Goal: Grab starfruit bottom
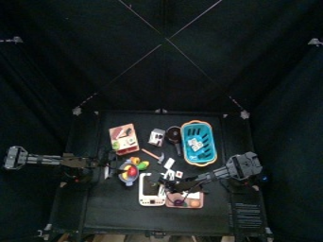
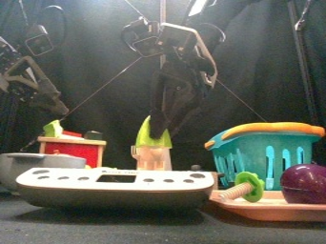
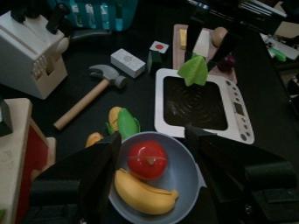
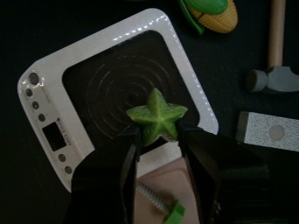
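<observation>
Your green star-shaped plastic starfruit [image 4: 156, 115] is held up above the white stovetop toy with a black ringed plate [image 4: 117, 83], near the desk's front edge. Your right gripper [image 4: 160, 150] holds it, its jaws set on either side of the fruit. In the front view the fruit [image 2: 152, 141] rises above the stovetop's white rim [image 2: 114, 186]. Your left gripper [image 3: 156, 171] has its jaws spread wide and empty, above a grey bowl [image 3: 181, 188] holding a red tomato [image 3: 147, 158] and a yellow banana [image 3: 143, 192]. A wooden-handled toy hammer [image 3: 91, 90] lies nearby on the black desk [image 3: 82, 131].
</observation>
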